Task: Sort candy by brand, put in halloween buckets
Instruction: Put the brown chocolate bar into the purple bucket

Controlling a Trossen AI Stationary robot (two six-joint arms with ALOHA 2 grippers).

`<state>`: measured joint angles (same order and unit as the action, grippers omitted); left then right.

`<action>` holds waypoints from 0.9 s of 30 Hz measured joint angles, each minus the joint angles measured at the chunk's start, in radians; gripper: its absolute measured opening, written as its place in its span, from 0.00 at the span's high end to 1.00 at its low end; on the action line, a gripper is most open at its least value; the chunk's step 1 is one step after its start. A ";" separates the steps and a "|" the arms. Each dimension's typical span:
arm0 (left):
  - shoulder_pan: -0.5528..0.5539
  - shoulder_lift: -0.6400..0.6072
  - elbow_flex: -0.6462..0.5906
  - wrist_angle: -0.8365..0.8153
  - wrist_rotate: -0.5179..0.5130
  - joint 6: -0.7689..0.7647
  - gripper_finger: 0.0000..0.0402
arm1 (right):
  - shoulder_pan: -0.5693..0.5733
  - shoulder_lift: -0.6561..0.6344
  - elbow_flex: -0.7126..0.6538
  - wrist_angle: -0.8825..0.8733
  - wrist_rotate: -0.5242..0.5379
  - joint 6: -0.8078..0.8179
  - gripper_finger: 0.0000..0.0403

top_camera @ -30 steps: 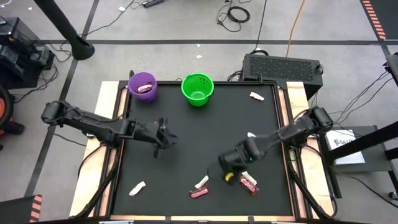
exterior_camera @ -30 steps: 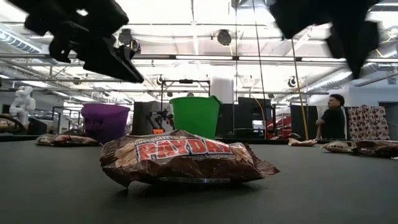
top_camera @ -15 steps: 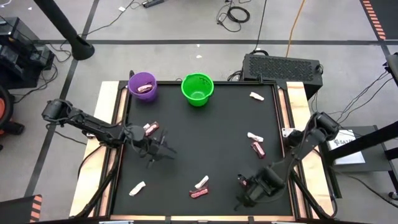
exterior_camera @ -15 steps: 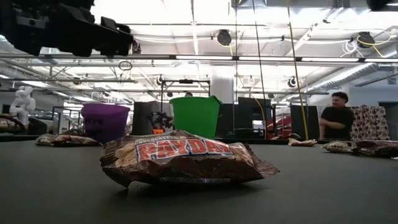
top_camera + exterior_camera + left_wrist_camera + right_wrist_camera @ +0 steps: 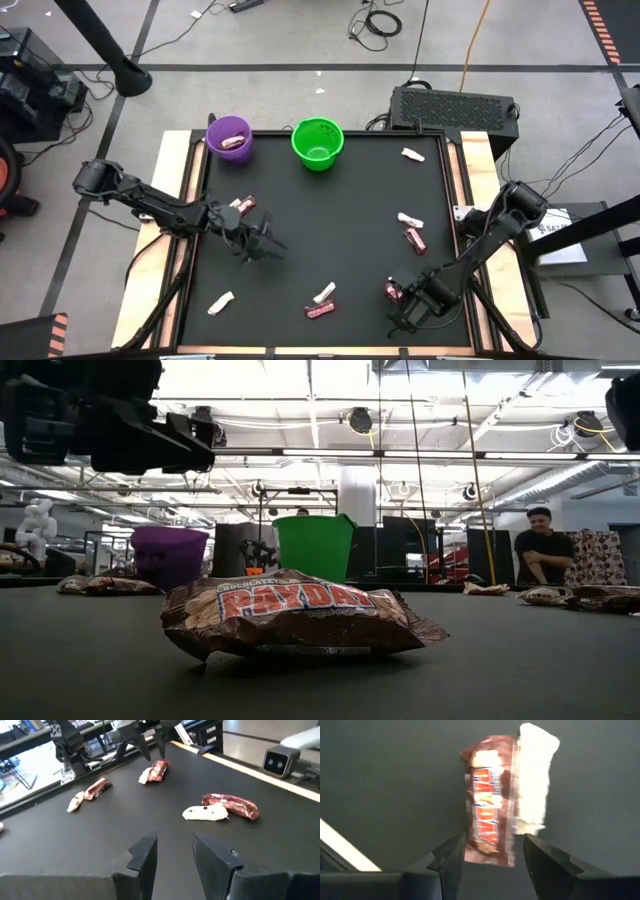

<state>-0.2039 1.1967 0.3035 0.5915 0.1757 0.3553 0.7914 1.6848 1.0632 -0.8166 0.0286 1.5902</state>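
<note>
Right gripper (image 5: 490, 857) hung low over the near right of the black surface (image 5: 330, 220), fingers spread either side of a brown candy bar (image 5: 487, 815) lying against a white one (image 5: 532, 780), not pinching. Left gripper (image 5: 175, 852) hovered left of centre, fingers apart, empty. Purple bucket (image 5: 229, 138) and green bucket (image 5: 318, 142) stood at the far edge.

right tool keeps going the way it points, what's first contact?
Likely the PayDay bar on the mat: the open right tool straddles its near end. A white-wrapped candy lies against it. Height above the bar is unclear.
</note>
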 joint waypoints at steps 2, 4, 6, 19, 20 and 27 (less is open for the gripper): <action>0.000 0.015 0.002 0.009 0.000 0.024 0.68 | 0.000 0.000 -0.024 0.059 0.000 0.014 0.52; 0.000 0.028 0.014 0.010 0.000 0.041 0.68 | 0.000 0.000 -0.049 0.112 -0.001 0.024 0.52; 0.000 0.039 0.026 0.009 0.000 0.050 0.68 | 0.000 0.000 -0.063 0.142 0.000 0.025 0.52; 0.002 0.105 0.065 0.005 0.000 0.079 0.68 | 0.000 0.000 -0.067 0.158 -0.008 -0.006 0.94; 0.002 0.106 0.065 0.002 0.000 0.079 0.68 | 0.000 0.000 -0.067 0.160 -0.008 -0.022 0.97; 0.002 0.105 0.065 0.013 0.042 0.072 0.68 | -0.013 -0.006 -0.067 0.192 0.043 -0.126 0.99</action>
<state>-0.2024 1.3022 0.3683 0.6041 0.2178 0.4271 0.7781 1.6786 0.9962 -0.6247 0.0720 1.4640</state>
